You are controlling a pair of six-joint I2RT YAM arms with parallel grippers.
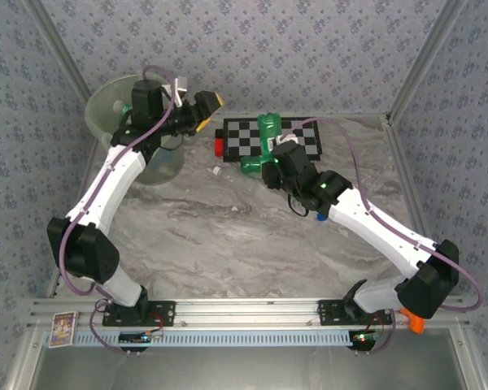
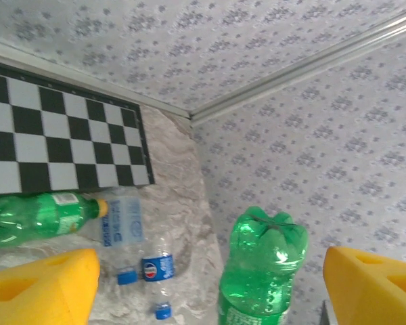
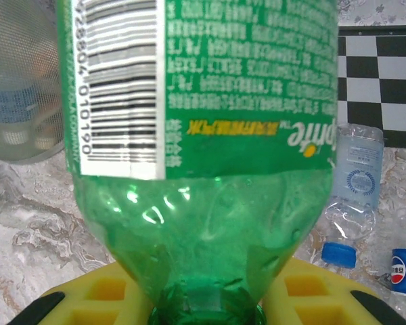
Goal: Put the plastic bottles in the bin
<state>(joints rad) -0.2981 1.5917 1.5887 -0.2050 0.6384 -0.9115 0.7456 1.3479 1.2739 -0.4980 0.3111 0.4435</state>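
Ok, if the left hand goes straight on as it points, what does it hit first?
Probably the green bottle the right hand holds by its neck, though depth is unclear.

Table (image 1: 228, 236): bin (image 1: 104, 99) being kept at far-left corner; checkerboard (image 1: 242, 138) being kept flat along far edge, right of it. Upturned bottle (image 1: 269, 130) being held neck-down in right gripper (image 3: 206, 308), off the table. First bottle (image 2: 34, 217) being kept lying just before the checkerboard; second bottle (image 2: 122, 220) at its cap end; third bottle (image 2: 158, 267) beside that.

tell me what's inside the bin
Through the bin's translucent wall, blurred blue and brownish shapes show. From above, the left arm covers much of its opening, so no count is possible.
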